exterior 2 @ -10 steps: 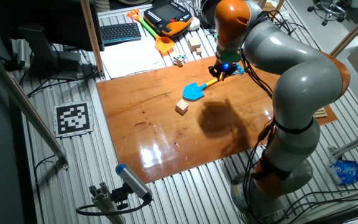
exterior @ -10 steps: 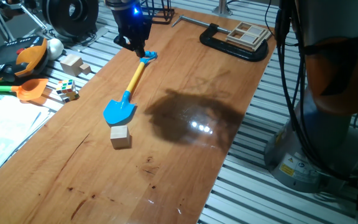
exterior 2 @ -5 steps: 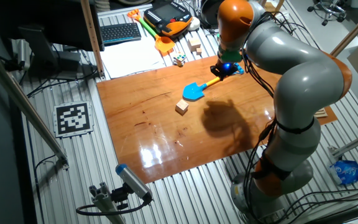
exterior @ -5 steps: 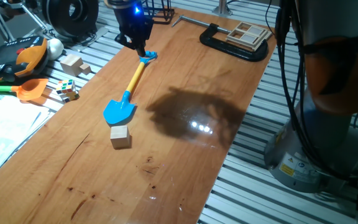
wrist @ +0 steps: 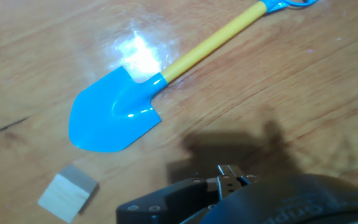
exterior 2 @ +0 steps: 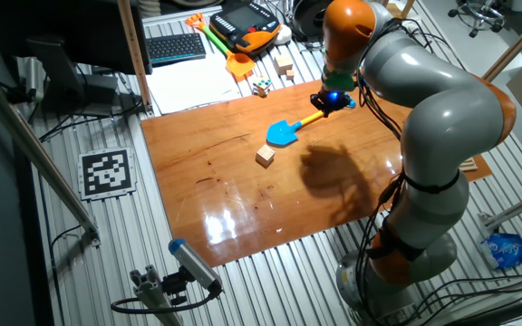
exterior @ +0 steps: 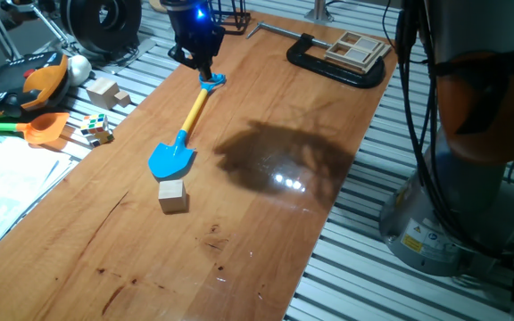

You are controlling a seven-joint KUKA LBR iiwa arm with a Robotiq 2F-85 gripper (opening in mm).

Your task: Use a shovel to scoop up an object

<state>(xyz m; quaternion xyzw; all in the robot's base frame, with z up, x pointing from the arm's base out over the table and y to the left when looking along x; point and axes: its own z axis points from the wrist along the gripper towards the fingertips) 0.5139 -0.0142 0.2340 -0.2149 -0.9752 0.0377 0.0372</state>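
Black and lit by a small blue lamp, the two-finger gripper (exterior: 205, 71) hovers well above the blue end loop of the small plastic toy shovel (exterior: 186, 125), which lies flat on the brown wooden table (exterior: 266, 223). The fingers do not clasp the loop but hang well above it, though in one fixed view the tips are a dark mass against the loop, and in the other fixed view the gripper (exterior 2: 330, 105) is too small to read. The jaws are shut.

The shovel's yellow shaft runs from the loop to a bright blue pointed blade, and in the hand view the shovel (wrist: 142, 93) has its loop cut off by the top edge. Just beyond the blade's tip, close but not touching, rests the small pale wooden cube (exterior: 173, 195), also seen in the other fixed view (exterior 2: 265, 156) and at the lower left of the hand view (wrist: 68, 193). A dark rounded part of the hand blocks the bottom of the hand view.

Off the table's edge, on the slatted metal bench, lie a larger and a smaller pale wooden block (exterior: 107, 92), a multicoloured puzzle cube (exterior: 97, 130) and an orange-bladed toy shovel (exterior: 38, 127), its green shaft cut off at the picture's left edge. A black C-clamp (exterior: 328, 64) lies on the table's far end.
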